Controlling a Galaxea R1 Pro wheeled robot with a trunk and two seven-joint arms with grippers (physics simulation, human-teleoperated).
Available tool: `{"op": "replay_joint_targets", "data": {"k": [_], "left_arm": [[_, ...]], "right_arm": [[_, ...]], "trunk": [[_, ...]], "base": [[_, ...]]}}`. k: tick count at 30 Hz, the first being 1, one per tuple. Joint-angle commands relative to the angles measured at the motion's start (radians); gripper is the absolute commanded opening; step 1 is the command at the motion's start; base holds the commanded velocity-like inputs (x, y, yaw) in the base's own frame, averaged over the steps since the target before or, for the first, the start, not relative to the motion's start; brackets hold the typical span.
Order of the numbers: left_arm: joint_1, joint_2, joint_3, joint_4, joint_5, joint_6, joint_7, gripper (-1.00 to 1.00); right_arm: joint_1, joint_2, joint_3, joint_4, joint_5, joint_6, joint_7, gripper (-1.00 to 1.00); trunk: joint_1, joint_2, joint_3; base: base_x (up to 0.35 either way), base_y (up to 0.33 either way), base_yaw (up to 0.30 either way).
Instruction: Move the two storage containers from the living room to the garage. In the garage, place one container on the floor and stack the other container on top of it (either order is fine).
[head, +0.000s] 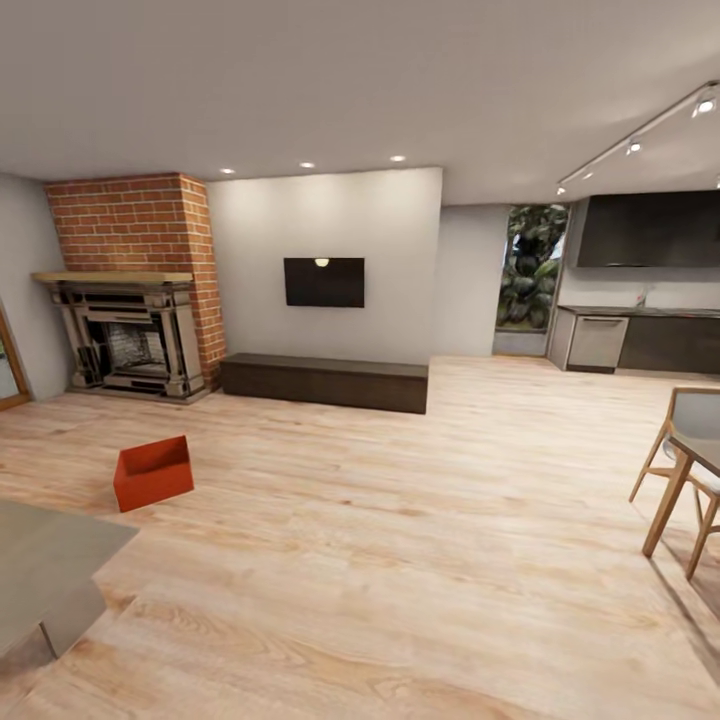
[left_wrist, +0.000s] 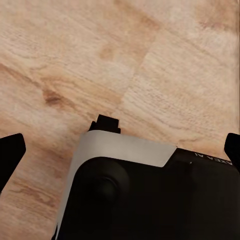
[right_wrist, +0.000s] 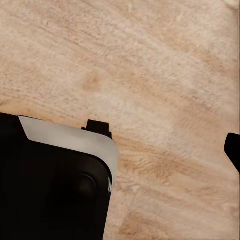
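Standing on living-room wood planks (head: 420, 520), one storage container (head: 153, 472).

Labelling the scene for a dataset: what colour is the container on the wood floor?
Orange-red, plain walls; the container shows best in the head view.

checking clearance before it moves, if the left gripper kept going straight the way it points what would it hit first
Most likely the light wood-plank floor: the left gripper points down at bare planks, with nothing between its open fingertips. How far off the floor is cannot be judged.

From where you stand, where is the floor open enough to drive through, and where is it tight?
Open: wood floor between the storage container, the low bench and the chair. Tight: near left, by the grey table.
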Motion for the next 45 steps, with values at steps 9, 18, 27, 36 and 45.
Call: {"op": "replay_joint_targets", "data": {"k": [9, 18, 27, 36, 45], "left_arm": [[0.0, 0.0, -0.003, -0.002, 0.004, 0.004, 0.002, 1.0], [0.0, -0.001, -0.003, -0.002, 0.005, 0.004, 0.002, 1.0], [0.0, -0.001, -0.002, -0.002, 0.004, 0.004, 0.002, 1.0], [0.0, 0.0, -0.003, -0.002, 0.005, 0.004, 0.003, 1.0], [0.0, -0.001, -0.003, -0.002, 0.004, 0.004, 0.002, 1.0]], "right_arm": [[-0.001, 0.0, 0.008, 0.002, 0.001, -0.007, -0.003, 1.0], [-0.001, 0.0, 0.008, 0.002, 0.002, -0.007, -0.002, 1.0], [-0.001, -0.001, 0.008, 0.002, 0.002, -0.007, -0.002, 1.0], [-0.001, -0.001, 0.008, 0.002, 0.002, -0.007, -0.003, 1.0], [-0.001, 0.0, 0.008, 0.002, 0.001, -0.007, -0.004, 1.0]], "trunk": [[0.001, -0.001, -0.001], [0.001, -0.001, -0.001], [0.001, -0.001, -0.001], [0.001, -0.001, -0.001], [0.001, -0.001, -0.001]], "base": [[0.326, 0.0, 0.0], [0.326, 0.0, 0.0], [0.326, 0.0, 0.0], [0.327, 0.0, 0.0], [0.327, 0.0, 0.0]]}}
